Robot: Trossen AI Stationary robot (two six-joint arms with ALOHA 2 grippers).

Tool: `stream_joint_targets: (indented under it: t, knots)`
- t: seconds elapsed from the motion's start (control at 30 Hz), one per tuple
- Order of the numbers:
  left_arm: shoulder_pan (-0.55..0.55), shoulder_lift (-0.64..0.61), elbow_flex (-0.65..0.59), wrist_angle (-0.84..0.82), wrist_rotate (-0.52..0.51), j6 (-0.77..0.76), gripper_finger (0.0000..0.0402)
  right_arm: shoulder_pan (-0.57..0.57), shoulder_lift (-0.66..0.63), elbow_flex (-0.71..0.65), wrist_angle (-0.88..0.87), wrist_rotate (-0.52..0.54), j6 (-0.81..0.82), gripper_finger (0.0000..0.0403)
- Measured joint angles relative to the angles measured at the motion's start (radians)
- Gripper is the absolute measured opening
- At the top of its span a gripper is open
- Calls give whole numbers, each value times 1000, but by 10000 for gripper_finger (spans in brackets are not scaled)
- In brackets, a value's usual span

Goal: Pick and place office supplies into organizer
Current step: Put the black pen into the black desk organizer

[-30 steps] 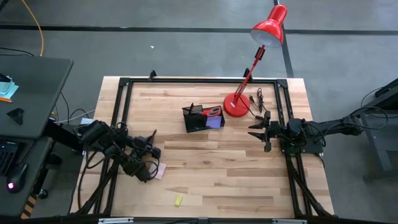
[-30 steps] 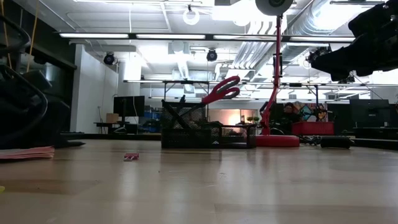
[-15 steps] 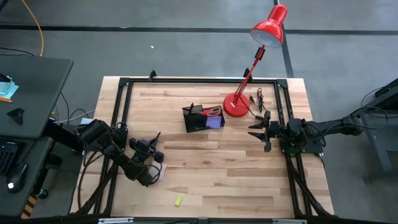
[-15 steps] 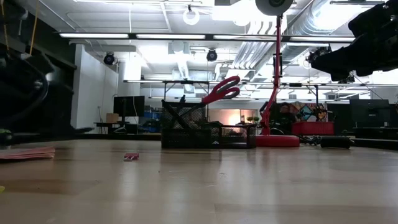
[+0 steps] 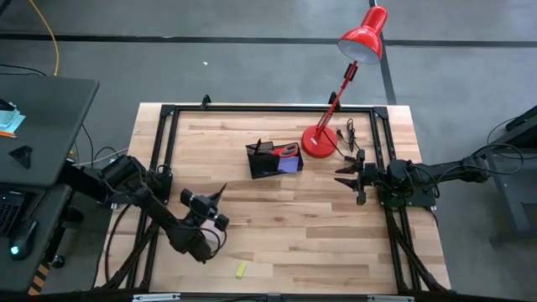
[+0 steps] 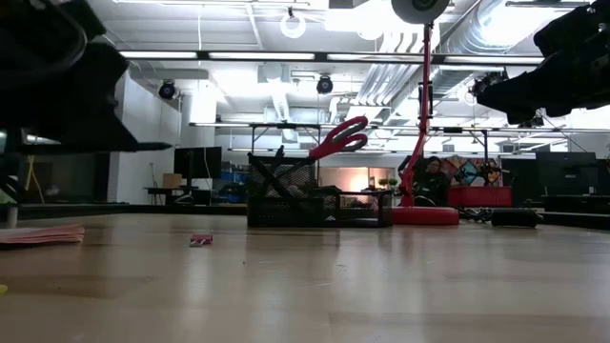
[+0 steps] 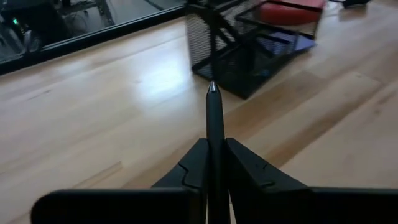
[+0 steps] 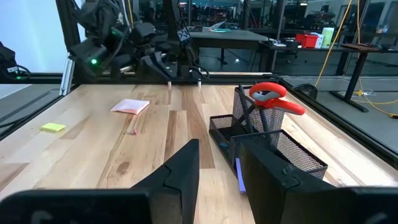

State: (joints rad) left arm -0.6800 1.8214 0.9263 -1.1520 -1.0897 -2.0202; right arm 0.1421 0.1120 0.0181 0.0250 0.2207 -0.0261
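- Where the pale wooden plank surface begins on the left, the left claw hangs above it, shut tight on a slim black pen whose tip sticks out forward between the two dark fingers and aims toward the organizer.
- Near that arm, a thin pink square sticky-note pad lies flat on the wood; the high view shows it partly hidden under the arm.
- Just beyond, toward the near edge, a tiny yellow piece lies alone, well apart from everything else.
- A very small red scrap lies on the boards between the pad and the organizer.
- Around the middle stands the small black wire-mesh organizer box, holding red-handled scissors upright and a purple sticky-note pad in its low compartment.
- Just beside it, the round base of a red desk lamp rests on the boards, its shade reaching past the far edge.
- Farthest right, the right claw waits at the edge, pointing toward the organizer, its fingers slightly parted and holding nothing.
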Motion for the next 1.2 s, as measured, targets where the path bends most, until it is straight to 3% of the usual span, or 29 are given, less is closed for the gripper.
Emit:
stream_joint_targets:
  t: [0.4, 0.87, 1.0, 1.2]
  knots:
    - [19, 0, 143, 56, 24, 192, 27, 0, 0, 0, 0, 0, 0, 108]
    - [164, 0, 210, 554, 281, 853, 24, 0, 0, 0, 0, 3, 0, 108]
    - [208, 0, 210, 634, 386, 957, 30, 0, 0, -2, 20, 8, -1, 108]
    - [259, 0, 210, 667, 481, 1048, 37, 0, 0, -2, 55, 6, 200, 108]
